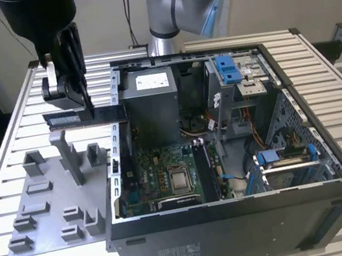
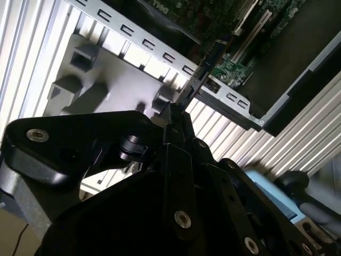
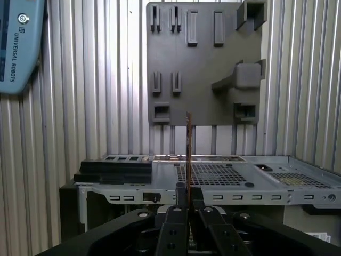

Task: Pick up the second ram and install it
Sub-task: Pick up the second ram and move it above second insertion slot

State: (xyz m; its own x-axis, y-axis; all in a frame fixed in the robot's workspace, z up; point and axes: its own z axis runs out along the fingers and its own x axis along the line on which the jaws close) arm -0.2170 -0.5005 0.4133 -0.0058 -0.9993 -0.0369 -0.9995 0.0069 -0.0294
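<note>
The second ram (image 1: 64, 119), a long dark flat stick, hangs level above the slatted table just beyond the grey holder plate (image 1: 46, 208), beside the open computer case (image 1: 241, 234). My black gripper (image 1: 81, 103) comes down from above and is shut on it. In both wrist views the ram shows edge-on as a thin strip (image 3: 188, 149) (image 2: 205, 66) sticking out from between the closed fingertips (image 3: 180, 191) (image 2: 171, 114). The motherboard's black upright slots (image 1: 203, 172) lie inside the case, toward the exterior view's right of the gripper.
The case's metal side wall (image 1: 117, 130) stands between the ram and the motherboard. A power supply (image 1: 153, 98) and drive cage (image 1: 235, 78) fill the case's far part. The arm's base (image 1: 169, 16) rises behind the case. A light-blue device (image 3: 16, 48) lies on the table.
</note>
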